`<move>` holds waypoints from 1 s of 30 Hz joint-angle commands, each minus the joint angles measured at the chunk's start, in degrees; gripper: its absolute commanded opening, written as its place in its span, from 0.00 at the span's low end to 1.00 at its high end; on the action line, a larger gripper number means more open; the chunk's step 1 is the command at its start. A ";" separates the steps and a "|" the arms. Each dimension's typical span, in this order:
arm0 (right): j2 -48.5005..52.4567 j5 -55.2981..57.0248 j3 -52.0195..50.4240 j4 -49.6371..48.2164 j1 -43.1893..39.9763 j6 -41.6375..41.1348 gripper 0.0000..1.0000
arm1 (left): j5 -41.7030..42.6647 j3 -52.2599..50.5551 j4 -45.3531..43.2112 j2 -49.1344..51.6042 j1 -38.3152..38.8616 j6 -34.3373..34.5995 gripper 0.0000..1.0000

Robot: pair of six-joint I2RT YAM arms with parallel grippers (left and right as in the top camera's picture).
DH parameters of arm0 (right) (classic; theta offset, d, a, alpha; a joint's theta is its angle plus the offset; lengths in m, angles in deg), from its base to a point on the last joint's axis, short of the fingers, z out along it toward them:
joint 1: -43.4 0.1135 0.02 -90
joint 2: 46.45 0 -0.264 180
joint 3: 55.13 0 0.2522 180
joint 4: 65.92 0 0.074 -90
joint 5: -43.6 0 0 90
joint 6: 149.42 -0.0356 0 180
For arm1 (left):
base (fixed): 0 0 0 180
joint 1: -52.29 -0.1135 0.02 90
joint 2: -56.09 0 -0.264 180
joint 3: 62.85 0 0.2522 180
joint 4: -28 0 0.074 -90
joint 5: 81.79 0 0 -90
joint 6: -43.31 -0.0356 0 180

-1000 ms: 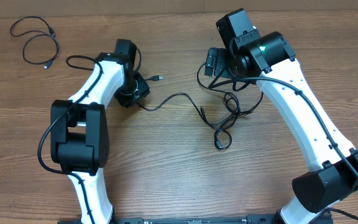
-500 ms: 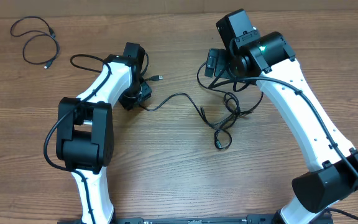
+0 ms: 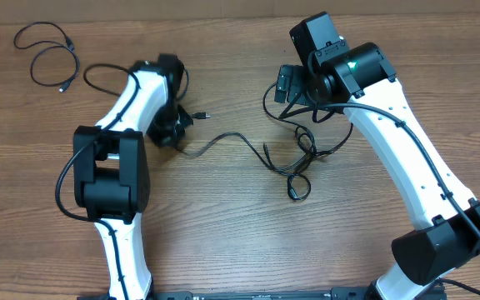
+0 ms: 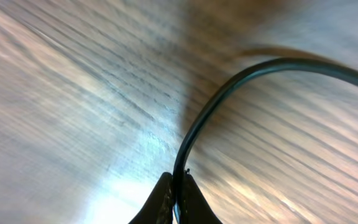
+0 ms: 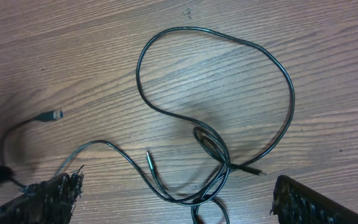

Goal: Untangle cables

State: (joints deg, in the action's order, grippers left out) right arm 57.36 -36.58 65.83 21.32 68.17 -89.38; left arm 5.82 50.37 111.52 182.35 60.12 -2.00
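At the far left corner of the counter (image 3: 223,242) a loose cable (image 3: 50,57) lies by itself in two slack loops, well apart from both arms. Next comes the left claw (image 3: 176,133), down at the wood and pinched tight on a thin black strand (image 3: 223,137). In the left wrist view its fingertips (image 4: 163,202) meet on the cord, which arcs up and away to the right over the grain. A small plug end (image 3: 207,115) lies just beside that claw. From the grip the strand runs rightward in a gentle wave to the knot (image 3: 300,162) near the middle of the counter. There several black cords cross and twist, and a small coil trails toward the near edge. Beyond the knot a wide loop (image 5: 229,81) spreads flat on the wood. The right claw (image 3: 287,83) hovers over that loop, its jaws spread wide and holding nothing. In the right wrist view its fingers (image 5: 58,193) sit at the two lower corners, with the crossing of cords between them.
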 commanded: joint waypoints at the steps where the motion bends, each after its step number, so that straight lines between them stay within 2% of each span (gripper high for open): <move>1: -0.17 -0.02 -0.37 -0.20 -0.13 0.24 1.00 | -0.52 12.02 3.48 -4.68 0.59 -3.89 0.04; 5: -0.17 0.00 -0.37 -0.20 -0.13 1.95 1.00 | 1.05 23.56 6.05 -10.14 2.03 -7.48 0.04; 9: -0.13 0.02 -0.39 -0.31 -0.13 1.88 1.00 | 4.92 32.85 6.05 -16.02 3.50 -10.08 0.04; 13: -0.13 -0.09 -0.39 -1.07 -0.13 1.44 1.00 | 5.01 41.33 4.37 -23.10 3.85 -11.72 0.04; 20: -0.13 -5.07 -0.39 -3.13 -0.13 1.51 1.00 | 5.88 48.06 -3.43 -30.56 3.67 -12.81 0.04; 25: -0.13 -8.20 -0.39 -4.66 -0.13 1.60 1.00 | 16.68 48.57 -13.79 -33.77 3.67 -11.72 0.04; 30: -0.13 -15.72 -0.39 -6.69 -0.13 5.07 1.00 | 25.73 48.57 -20.94 -34.45 3.82 -6.80 0.04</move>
State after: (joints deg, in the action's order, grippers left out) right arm 57.36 -46.19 65.81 15.57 68.17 -87.13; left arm 23.22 98.39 91.89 148.07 64.17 -12.04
